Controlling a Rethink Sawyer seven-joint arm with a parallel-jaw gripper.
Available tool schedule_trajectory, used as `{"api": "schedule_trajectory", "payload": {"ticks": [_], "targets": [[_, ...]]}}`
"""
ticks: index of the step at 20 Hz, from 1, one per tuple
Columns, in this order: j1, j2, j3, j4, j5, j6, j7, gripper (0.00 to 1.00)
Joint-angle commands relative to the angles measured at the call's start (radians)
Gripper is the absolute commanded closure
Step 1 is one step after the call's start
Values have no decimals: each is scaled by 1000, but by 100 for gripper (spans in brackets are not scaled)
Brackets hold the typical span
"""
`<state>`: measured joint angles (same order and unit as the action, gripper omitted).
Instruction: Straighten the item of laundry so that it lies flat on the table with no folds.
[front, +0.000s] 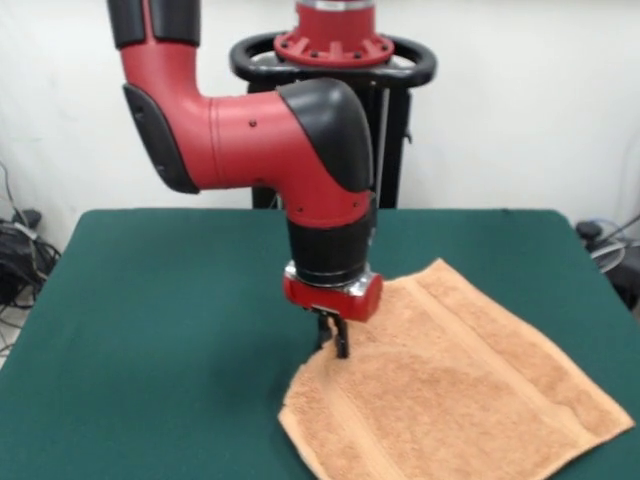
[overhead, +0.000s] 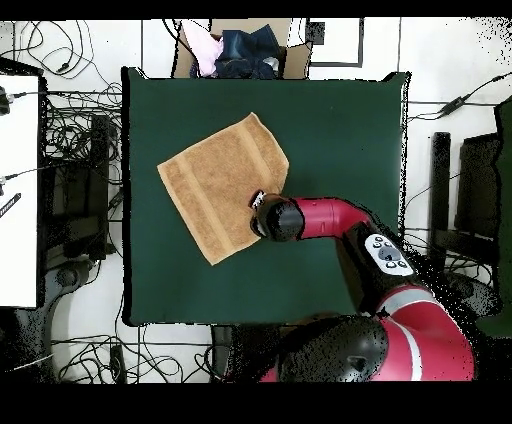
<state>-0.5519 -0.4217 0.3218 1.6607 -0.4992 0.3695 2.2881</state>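
Dragging the towel by its edge.
The gripper (front: 336, 338) hangs over the left edge of the towel (front: 460, 390) on the table (front: 150, 320); its fingers grip the edge.

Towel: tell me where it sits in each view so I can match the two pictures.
Front view: the towel lies in the lower right, running to the bottom edge, on the green table.
Overhead view: the towel lies in the table's upper left part, turned like a diamond.
Shared landmark: the gripper, which is at the towel's edge in both views.
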Motion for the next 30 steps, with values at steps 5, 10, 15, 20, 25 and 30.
{"api": "schedule_trajectory", "payload": {"ticks": [5, 10, 15, 20, 25, 30], "targets": [[-45, 18, -97, 112, -167, 176, -205, 100], [-25, 7, -120, 152, -206, 159, -189, 100], [-21, -1, -124, 189, -259, 143, -209, 100], [-15, -15, -131, 209, -314, 146, -215, 100], [-15, -20, -128, 219, -349, 140, -203, 100], [-13, -26, -133, 236, -373, 120, -185, 100]]}}
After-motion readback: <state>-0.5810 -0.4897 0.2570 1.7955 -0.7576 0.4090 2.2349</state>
